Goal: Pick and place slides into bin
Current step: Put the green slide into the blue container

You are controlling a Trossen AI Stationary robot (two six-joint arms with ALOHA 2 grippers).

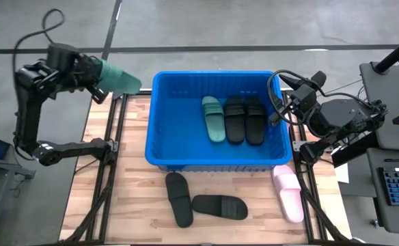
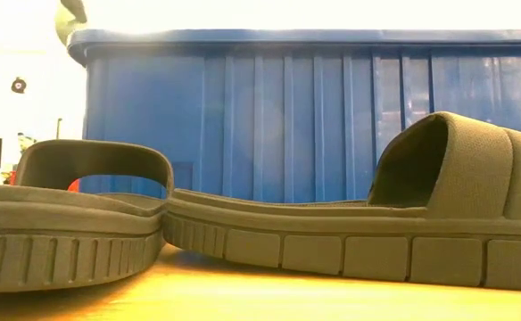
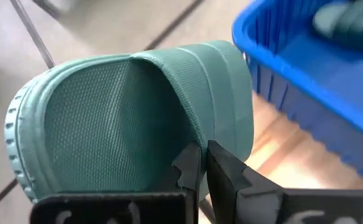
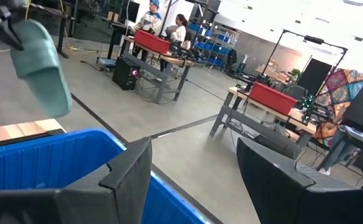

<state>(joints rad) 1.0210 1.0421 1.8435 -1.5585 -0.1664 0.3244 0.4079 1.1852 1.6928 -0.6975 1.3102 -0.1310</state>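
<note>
The left gripper (image 1: 98,76) hangs just outside the far-left corner of the big bright blue plastic bin (image 1: 160,147), its jaws pinched on the strap of a sage green rubber slide (image 1: 119,79) (the heel points toward the bin's rim). Inside the bin lie another sage green slide (image 1: 213,118) and a pair of black rubber slides (image 1: 245,119), side by side. On the wooden table (image 1: 134,184) in front of the bin sit two more black slides (image 1: 198,202), nearly touching at one end, and pale pink slides (image 1: 288,193) lie near the bin's front-right corner. The right gripper (image 1: 279,102) waits over the bin's right wall, its jaws spread wide with nothing between them.
</note>
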